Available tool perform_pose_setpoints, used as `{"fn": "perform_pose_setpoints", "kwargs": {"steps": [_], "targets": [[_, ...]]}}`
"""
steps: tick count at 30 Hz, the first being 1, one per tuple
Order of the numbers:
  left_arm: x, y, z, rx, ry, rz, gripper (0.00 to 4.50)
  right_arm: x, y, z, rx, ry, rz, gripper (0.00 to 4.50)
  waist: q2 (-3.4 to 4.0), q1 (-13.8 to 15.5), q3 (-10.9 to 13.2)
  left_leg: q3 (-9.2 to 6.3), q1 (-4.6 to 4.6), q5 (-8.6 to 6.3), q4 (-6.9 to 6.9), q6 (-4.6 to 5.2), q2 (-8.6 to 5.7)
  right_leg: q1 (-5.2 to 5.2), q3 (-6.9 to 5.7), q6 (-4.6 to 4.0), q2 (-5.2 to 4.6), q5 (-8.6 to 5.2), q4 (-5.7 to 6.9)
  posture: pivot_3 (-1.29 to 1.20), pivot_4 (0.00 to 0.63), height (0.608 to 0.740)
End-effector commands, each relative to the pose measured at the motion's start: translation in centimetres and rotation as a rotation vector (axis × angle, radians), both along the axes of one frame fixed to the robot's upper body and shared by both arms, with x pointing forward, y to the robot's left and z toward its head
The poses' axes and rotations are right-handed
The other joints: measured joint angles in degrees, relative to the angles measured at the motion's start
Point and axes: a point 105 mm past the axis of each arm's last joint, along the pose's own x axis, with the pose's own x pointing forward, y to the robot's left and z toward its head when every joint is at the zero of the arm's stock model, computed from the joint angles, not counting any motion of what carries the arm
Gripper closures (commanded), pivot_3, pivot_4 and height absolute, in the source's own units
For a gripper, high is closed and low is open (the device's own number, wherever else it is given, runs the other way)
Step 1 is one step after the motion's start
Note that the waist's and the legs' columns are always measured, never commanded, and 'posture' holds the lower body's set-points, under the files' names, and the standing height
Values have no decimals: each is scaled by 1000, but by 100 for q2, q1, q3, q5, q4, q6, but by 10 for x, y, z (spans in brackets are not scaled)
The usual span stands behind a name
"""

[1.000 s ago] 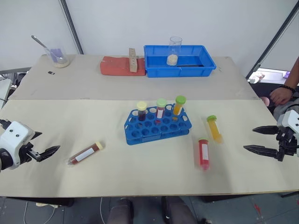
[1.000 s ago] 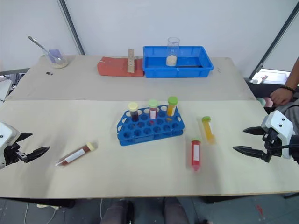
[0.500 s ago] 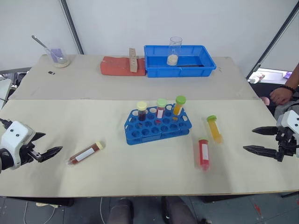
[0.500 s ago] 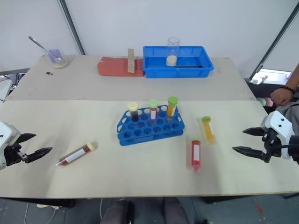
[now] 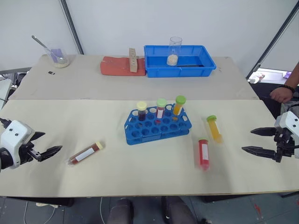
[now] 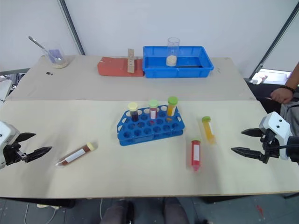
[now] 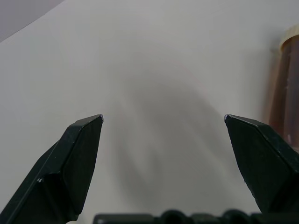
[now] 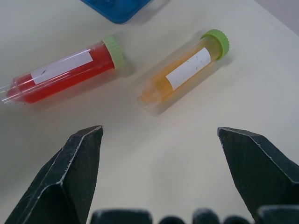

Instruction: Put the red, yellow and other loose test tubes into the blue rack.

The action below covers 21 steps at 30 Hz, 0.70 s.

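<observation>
The blue rack (image 5: 158, 125) stands mid-table with three capped tubes upright in its back row. To its right lie a red test tube (image 5: 203, 153) and a yellow test tube (image 5: 214, 128), both green-capped; the right wrist view shows the red tube (image 8: 65, 70) and the yellow one (image 8: 186, 71) ahead of the fingers. A brown tube with a cream cap (image 5: 86, 153) lies left of the rack. My left gripper (image 5: 49, 143) hovers open at the table's left edge, empty. My right gripper (image 5: 258, 141) hangs open at the right edge, empty.
At the back stand a blue bin (image 5: 180, 61) holding a glass beaker (image 5: 174, 50), a red pad (image 5: 117, 66) with a wooden block, and a beaker with a spoon (image 5: 57, 56). A person's hand (image 5: 283, 93) rests beyond the right edge.
</observation>
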Motion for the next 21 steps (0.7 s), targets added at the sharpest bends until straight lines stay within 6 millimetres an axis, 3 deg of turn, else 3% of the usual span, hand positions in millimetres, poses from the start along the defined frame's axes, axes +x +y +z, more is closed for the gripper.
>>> {"fn": "perform_pose_setpoints", "kwargs": {"steps": [1, 5, 9, 13, 17, 21], "targets": [[3, -4, 14, 29, -50, -32, 9, 2, 6, 11, 7, -46, 26, 170, 0, 2, 0, 0, 0, 0, 0, 0, 0, 0, 0, 0, 0, 0, 0, 0, 150, 740], [10, -30, 19, 40, -74, -126, 9, 4, 11, 12, 14, -52, 34, 170, 0, 7, 0, 0, -1, 0, 1, 0, -1, 1, 0, 0, -1, 0, 0, 0, 150, 740], [7, -116, 24, -64, -47, -436, 9, 7, 35, 22, 72, -27, 72, 170, 0, 21, 0, 0, -2, 2, 4, -3, -2, 4, 1, 4, -3, 2, 3, 0, 150, 740], [-10, -167, 22, -102, 12, -647, 9, 11, 61, 30, 88, -11, 87, 170, 0, -22, 0, 0, -2, 3, 5, -4, -2, 4, 5, 7, 1, 5, 4, 0, 150, 740], [-19, -194, 28, -131, 36, -787, 9, 30, 73, 26, 34, 16, -13, 170, -1, -65, 1, -5, 4, 3, 4, -3, 1, 3, 5, 2, 12, 2, 15, 0, 150, 740], [-23, -209, 32, -138, 41, -875, 9, 57, 71, 19, 16, 78, -194, 170, -1, -75, 1, -8, 5, 4, 9, -4, -4, 4, 7, 2, 11, 2, 16, 0, 150, 740]]}}
